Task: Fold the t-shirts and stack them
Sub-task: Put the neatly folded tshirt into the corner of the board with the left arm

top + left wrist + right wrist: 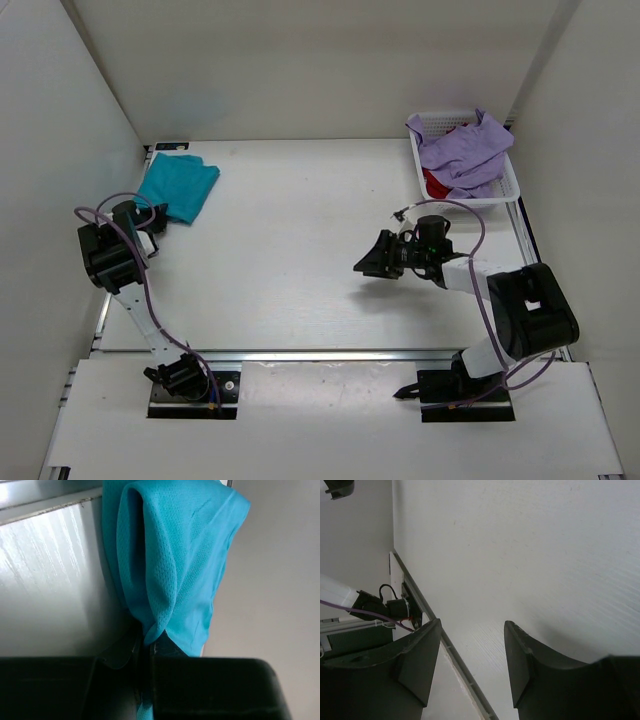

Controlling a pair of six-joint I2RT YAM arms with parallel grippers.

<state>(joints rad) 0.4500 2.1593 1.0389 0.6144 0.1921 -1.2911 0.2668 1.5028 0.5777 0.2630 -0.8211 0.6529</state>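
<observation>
The teal t-shirt (178,186) lies folded at the table's far left corner; in the left wrist view it (172,565) fills the upper middle. My left gripper (152,218) is shut on its near edge, the cloth pinched between the jaws (146,640). The lavender t-shirt (465,150) is heaped in the white mesh basket (508,178) at the far right, with the deep red t-shirt (436,184) showing beneath it. My right gripper (366,262) is open and empty over the bare table right of centre; its fingers (520,660) stand about half open.
White walls enclose the table on the left, back and right. A metal rail (330,353) runs along the table's near edge, with both arm bases on its near side. The left arm's base (385,607) shows in the right wrist view.
</observation>
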